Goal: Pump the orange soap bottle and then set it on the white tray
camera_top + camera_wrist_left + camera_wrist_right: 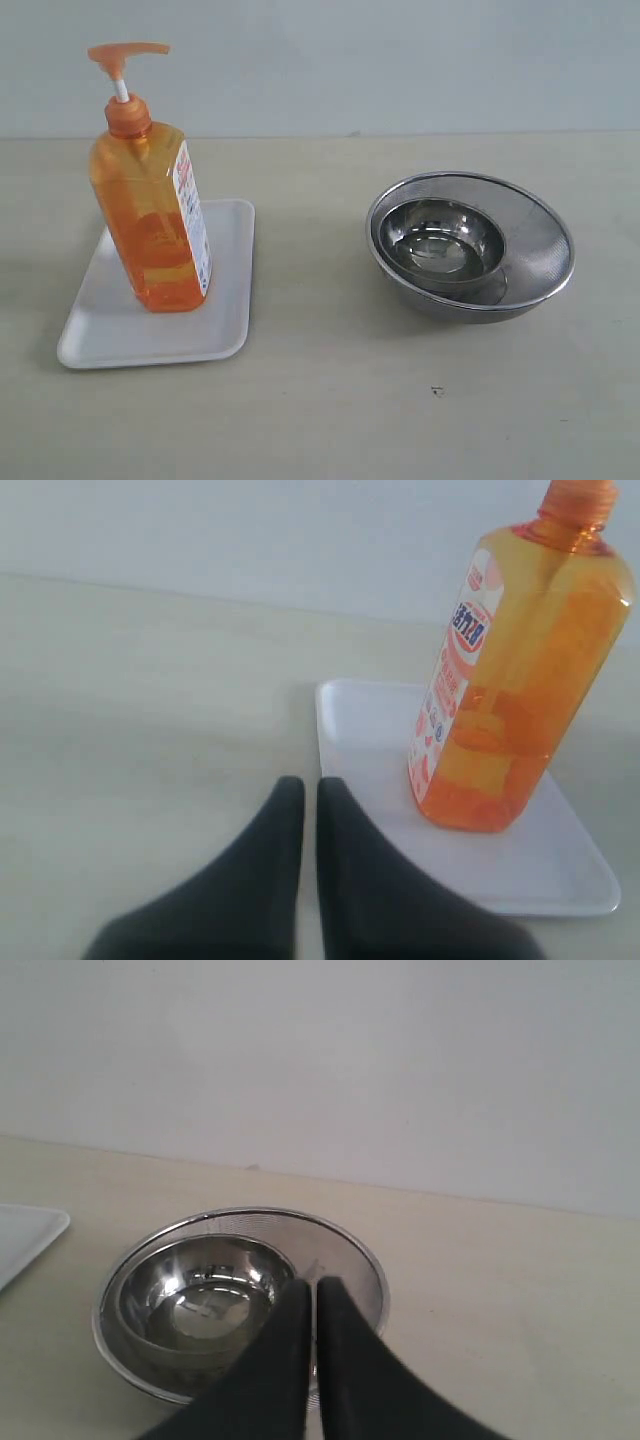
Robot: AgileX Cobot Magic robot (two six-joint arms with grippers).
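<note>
The orange soap bottle [152, 215] stands upright on the white tray [110, 335] at the left of the table, its pump head raised. The left wrist view shows the same orange soap bottle [512, 680] on the white tray [560, 865]. My left gripper [311, 788] is shut with nothing in it, its black fingertips hovering near the tray's edge, well short of the bottle. My right gripper [312, 1290] is also shut and empty, in front of the steel bowls. Neither gripper appears in the exterior view.
A round steel mesh bowl [545, 240] with a smaller steel bowl [445, 240] inside sits on the right of the beige table; the right wrist view shows that mesh bowl [355, 1250] too. A pale wall runs behind the table.
</note>
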